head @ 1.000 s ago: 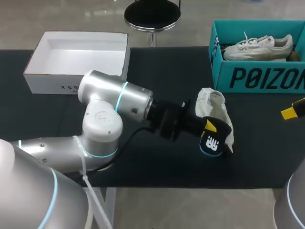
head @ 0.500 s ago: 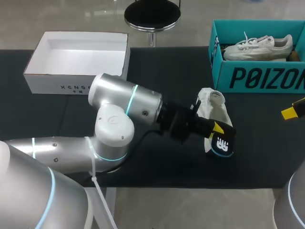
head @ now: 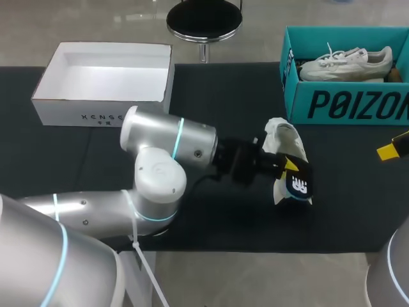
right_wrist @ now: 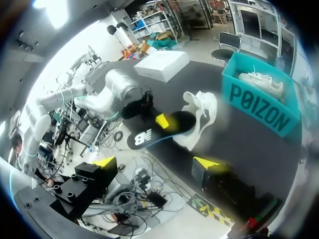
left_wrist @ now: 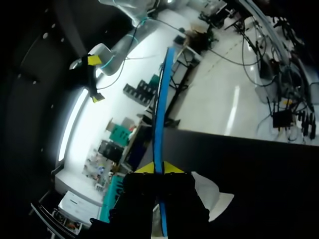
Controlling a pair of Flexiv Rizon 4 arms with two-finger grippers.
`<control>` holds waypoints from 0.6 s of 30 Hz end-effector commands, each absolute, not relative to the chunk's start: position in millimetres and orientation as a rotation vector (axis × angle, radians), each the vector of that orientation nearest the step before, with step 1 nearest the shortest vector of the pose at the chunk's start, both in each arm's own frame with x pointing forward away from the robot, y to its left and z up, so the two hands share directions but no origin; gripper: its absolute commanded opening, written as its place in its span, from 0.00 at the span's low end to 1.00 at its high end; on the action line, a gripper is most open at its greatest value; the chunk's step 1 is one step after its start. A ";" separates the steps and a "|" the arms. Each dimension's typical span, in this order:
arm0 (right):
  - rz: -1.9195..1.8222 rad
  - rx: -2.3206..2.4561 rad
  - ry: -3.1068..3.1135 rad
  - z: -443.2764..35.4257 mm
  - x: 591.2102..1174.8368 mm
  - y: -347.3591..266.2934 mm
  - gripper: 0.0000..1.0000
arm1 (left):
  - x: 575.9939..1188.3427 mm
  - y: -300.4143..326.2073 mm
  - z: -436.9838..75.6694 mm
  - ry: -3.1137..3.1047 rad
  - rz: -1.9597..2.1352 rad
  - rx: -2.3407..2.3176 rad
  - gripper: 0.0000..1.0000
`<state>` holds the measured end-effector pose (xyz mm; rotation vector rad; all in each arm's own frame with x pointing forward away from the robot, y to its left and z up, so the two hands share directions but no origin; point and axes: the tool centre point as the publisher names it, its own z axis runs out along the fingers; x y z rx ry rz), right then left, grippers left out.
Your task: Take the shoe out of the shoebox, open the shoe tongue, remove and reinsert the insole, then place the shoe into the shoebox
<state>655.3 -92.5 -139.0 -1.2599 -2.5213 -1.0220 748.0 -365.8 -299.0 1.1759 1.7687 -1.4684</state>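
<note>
Left claw (head: 285, 167): is pinching shut on the insole (head: 298, 186), right of centre in the head view; in its own wrist view both yellow tips are pressing the thin blue edge (left_wrist: 160, 99) from either side.
Insole: dark with a blue rim, is hanging tilted from the claw, overlapping the shoe's near end; whether they touch I cannot tell.
Shoe (head: 283, 141): white, is lying on the black table (head: 211, 96) just behind the claw, out of any box.
Right claw (right_wrist: 155, 164): fingers are standing wide apart, gripping nothing; is waiting at the head view's right edge, well apart from the shoe.
Teal shoebox (head: 345, 105): upper right, is holding a second shoe (head: 345, 64).
White box (head: 77, 109): upper left, is sitting open.
</note>
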 end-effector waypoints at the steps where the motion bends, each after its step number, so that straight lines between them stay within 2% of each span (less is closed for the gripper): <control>1: -1.049 -1.315 -2.555 -140.0 641.7 -93.7 1.00 | 759.0 -378.9 -306.9 1.771 -1.464 1.152 0.00; 18: -1.049 -1.315 -2.555 -140.0 641.7 -93.7 1.00 | 790.9 -394.7 -325.1 1.689 -1.332 1.222 0.00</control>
